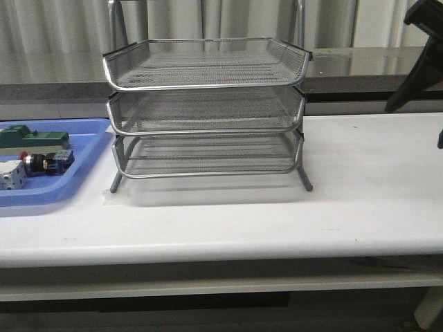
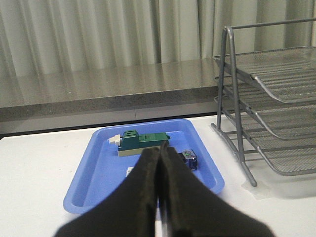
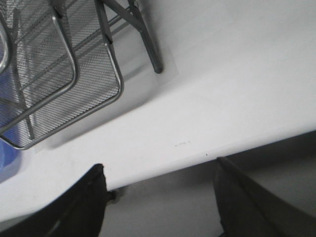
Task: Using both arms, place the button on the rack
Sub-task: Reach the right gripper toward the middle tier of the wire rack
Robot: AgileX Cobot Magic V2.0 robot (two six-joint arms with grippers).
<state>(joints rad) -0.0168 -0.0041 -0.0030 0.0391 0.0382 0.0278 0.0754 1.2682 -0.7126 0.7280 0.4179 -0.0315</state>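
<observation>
Button (image 1: 45, 162) lies on its side in the blue tray (image 1: 83, 149) at the worktop's (image 1: 277, 214) left end, long axis roughly left-right, red head toward the white block (image 1: 10, 174), blue rear toward the rack (image 1: 208, 111). Green block (image 1: 31, 137) sits just behind it. Left end effector (image 2: 160, 170) has its jaws pressed together, empty, high and short of the tray's near side, button well beyond and below its tips. Right end effector (image 3: 158, 197) is spread wide, empty, over the worktop's front edge right of the rack, well apart from the button. Left arm is clearly nearer; likely makes the pick.
</observation>
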